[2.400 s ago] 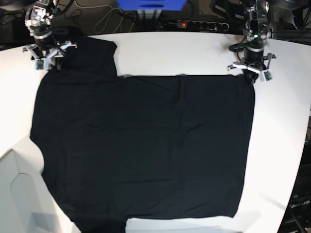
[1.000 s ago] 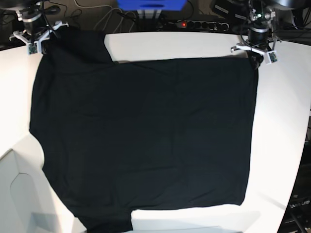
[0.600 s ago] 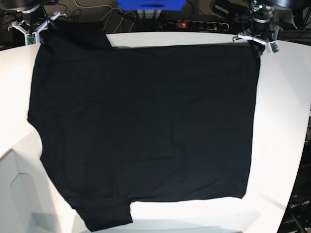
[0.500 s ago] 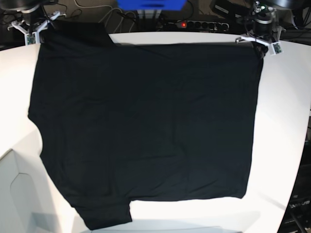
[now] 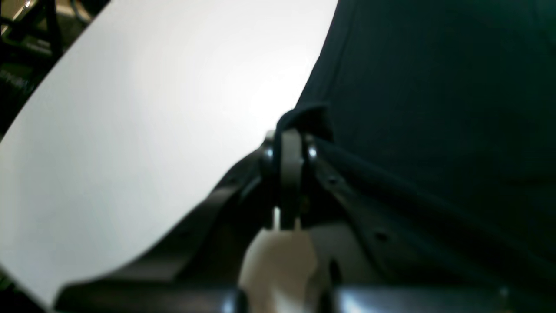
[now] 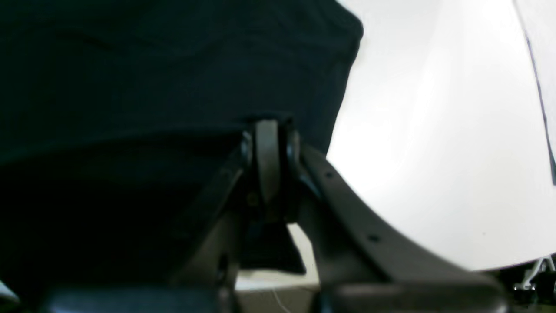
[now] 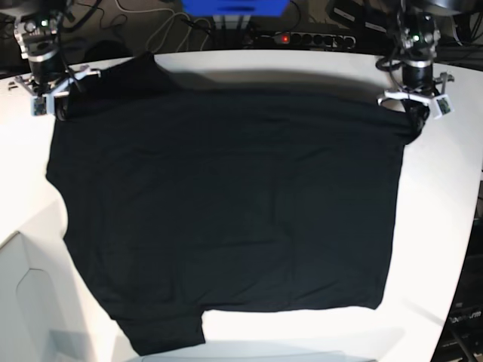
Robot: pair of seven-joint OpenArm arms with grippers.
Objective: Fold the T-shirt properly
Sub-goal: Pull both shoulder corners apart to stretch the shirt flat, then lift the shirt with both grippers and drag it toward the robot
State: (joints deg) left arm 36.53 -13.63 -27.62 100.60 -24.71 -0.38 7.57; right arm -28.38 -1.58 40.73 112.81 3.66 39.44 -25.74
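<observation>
Black fabric spans the white tabletop (image 7: pixel 441 226) as both grippers of a two-armed robot pinch the T-shirt (image 7: pixel 226 204) along its far edge. The left gripper (image 5: pixel 286 152), its jaws pressed together on the cloth, grips one corner, where a small fold stands up between the tips. The right gripper (image 6: pixel 271 130) is likewise clamped on the material near the opposite corner. Between them the edge runs in a shallow curve, while most of the garment lies spread across the table, one sleeve-like flap jutting from the near side.
</observation>
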